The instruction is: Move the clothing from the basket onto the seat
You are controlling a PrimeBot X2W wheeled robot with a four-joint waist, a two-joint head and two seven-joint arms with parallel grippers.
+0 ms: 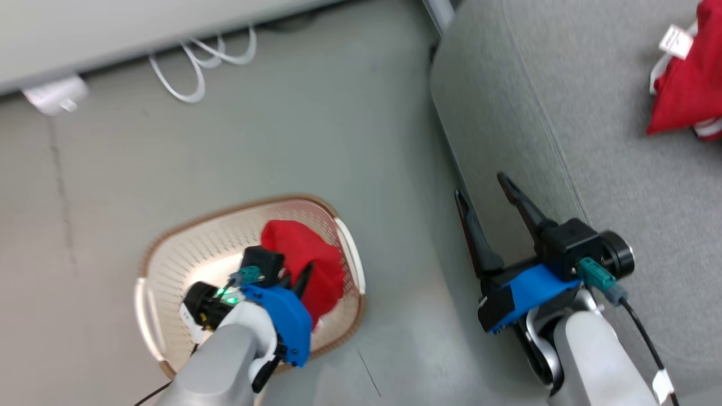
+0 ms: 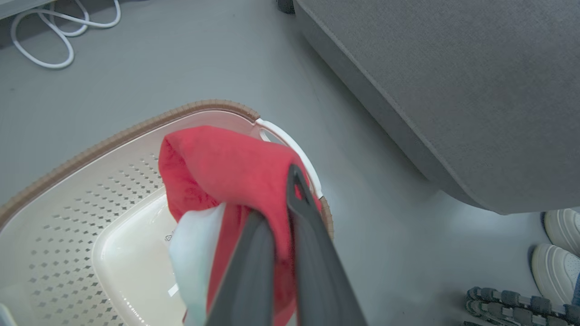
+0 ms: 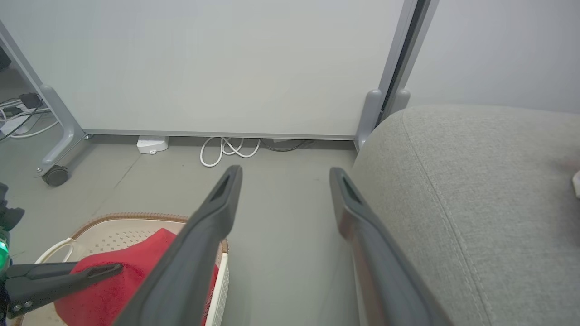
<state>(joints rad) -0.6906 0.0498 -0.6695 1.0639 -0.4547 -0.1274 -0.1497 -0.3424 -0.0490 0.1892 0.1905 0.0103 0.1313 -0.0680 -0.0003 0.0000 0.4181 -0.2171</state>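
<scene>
The cream basket (image 1: 169, 265) with a brown rim stands on the floor at lower left. My left gripper (image 1: 299, 279) is over it, shut on a bunched red piece of clothing (image 1: 304, 254). In the left wrist view that clothing (image 2: 222, 163) drapes over my closed fingers (image 2: 312, 253) and shows a white panel, above the basket's bare bottom (image 2: 131, 253). More red clothing (image 1: 685, 84) with white trim lies on the grey seat (image 1: 592, 141) at upper right. My right gripper (image 1: 480, 186) hangs open and holds nothing beside the seat's (image 3: 476, 190) front edge.
White cables (image 1: 197, 62) and a small white box (image 3: 152, 144) lie on the floor by a wheeled white panel (image 3: 204, 68). A person's white shoes (image 2: 559, 244) stand near the seat's corner. Bare grey floor (image 1: 395, 169) separates basket and seat.
</scene>
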